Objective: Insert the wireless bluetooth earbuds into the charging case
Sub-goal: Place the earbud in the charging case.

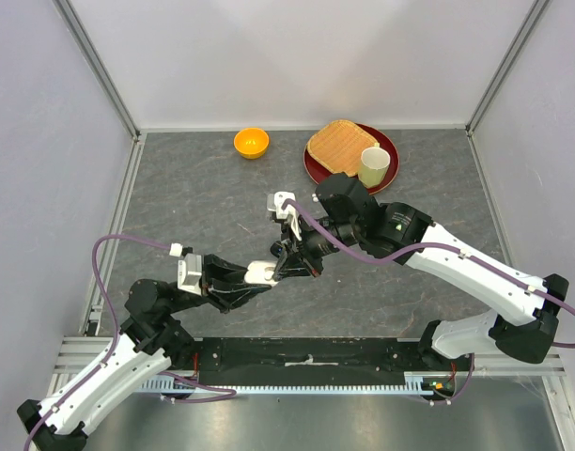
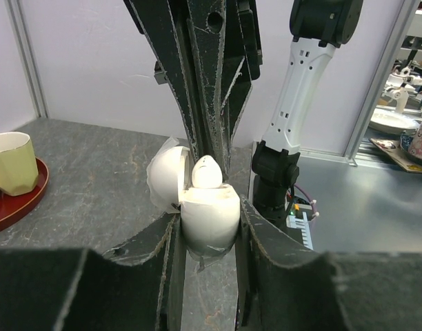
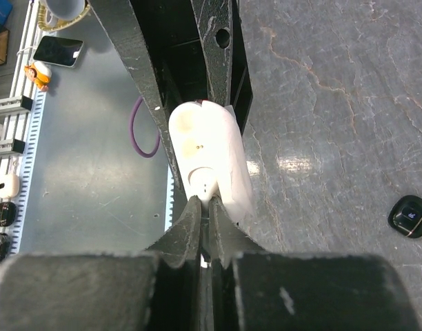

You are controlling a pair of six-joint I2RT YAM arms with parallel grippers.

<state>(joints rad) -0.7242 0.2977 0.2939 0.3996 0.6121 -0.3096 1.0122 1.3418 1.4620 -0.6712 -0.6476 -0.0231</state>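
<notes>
Clearly the small glossy white earbud [image 2: 206, 172] is light, hard and slippery, so it is best nipped across its rounded top. It pokes up at 12 o'clock from the open white oval plastic charging case [image 2: 209, 221], whose lid [image 2: 163, 183] is swung to 9 o'clock. The left gripper [image 2: 211, 214] pinches the case body from 3 and 9 o'clock. The right gripper [image 3: 205, 210] has its fingers nearly pressed together and meets the bud from 12 o'clock. Whether they grip it, I cannot tell.

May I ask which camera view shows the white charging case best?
The left wrist view: the white charging case fills the centre, open, a white earbud standing in it. The right wrist view shows it close, its opening unclear; the top view, only a small white patch.
</notes>
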